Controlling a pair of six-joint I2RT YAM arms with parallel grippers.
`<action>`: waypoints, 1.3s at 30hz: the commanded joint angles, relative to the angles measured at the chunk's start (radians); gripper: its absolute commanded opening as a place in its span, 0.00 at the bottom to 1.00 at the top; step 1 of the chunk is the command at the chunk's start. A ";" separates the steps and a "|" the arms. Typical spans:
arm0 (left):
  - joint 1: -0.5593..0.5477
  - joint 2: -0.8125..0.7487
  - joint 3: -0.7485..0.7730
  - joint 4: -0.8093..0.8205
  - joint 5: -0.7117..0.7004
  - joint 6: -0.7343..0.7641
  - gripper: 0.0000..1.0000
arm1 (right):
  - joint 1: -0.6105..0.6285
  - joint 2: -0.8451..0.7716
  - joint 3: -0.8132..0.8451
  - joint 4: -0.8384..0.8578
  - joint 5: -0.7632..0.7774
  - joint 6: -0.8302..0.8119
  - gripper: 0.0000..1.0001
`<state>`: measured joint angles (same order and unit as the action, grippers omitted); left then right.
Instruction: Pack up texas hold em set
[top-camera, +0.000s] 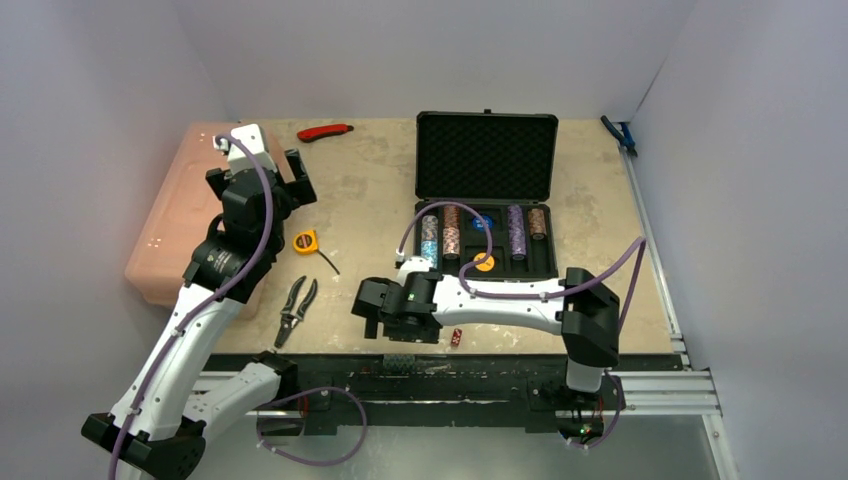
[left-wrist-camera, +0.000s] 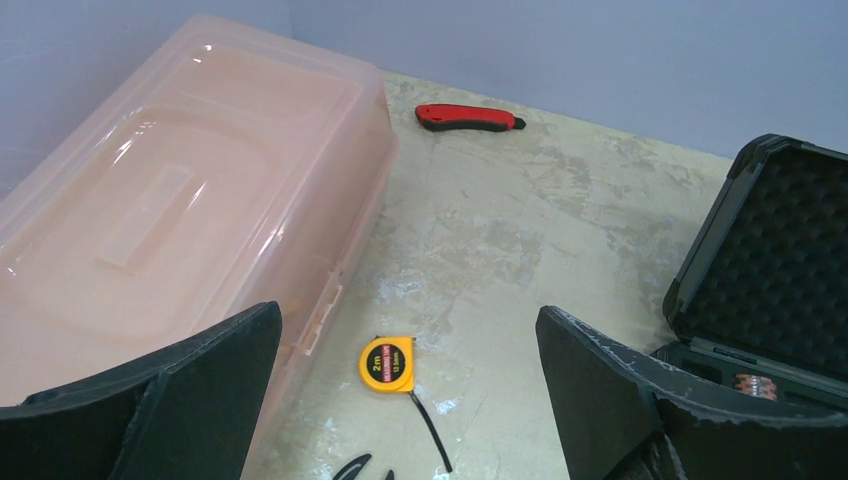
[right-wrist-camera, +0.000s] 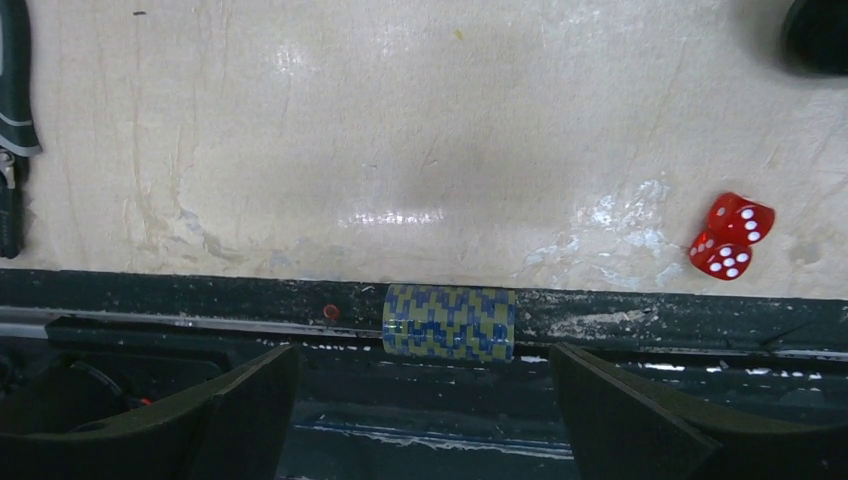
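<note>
Right gripper (right-wrist-camera: 422, 372) jaws wide open, empty. Chip stack (right-wrist-camera: 449, 321) sits just beyond them, lower centre of frame, on its side at the table (right-wrist-camera: 400, 120) edge, long axis left-right along the closing line. Dice (right-wrist-camera: 731, 236) further right. Left gripper (left-wrist-camera: 408, 318) also open, much farther off.

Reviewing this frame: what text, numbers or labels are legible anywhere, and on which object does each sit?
"2m": on the face of the yellow tape measure, seen from the left wrist.
Smaller print line under it on the same face: too blurred to read.
On the red dice: white pips only, no writing.
On the chip stack, the red utility knife and the black case: no readable marking.
</note>
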<state>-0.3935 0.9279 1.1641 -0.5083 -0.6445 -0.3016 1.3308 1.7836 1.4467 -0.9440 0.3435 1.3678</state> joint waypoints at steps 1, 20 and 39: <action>0.005 -0.011 -0.006 0.048 -0.029 0.022 1.00 | 0.011 0.020 -0.010 0.027 -0.022 0.051 0.99; 0.005 -0.001 -0.004 0.047 -0.013 0.022 0.99 | 0.039 0.141 -0.045 0.074 -0.121 0.062 0.99; 0.005 0.010 -0.003 0.043 -0.009 0.022 0.99 | 0.044 0.170 -0.070 0.068 -0.102 0.076 0.87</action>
<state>-0.3931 0.9375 1.1629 -0.4946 -0.6510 -0.2943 1.3678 1.9450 1.3823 -0.8745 0.2214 1.4208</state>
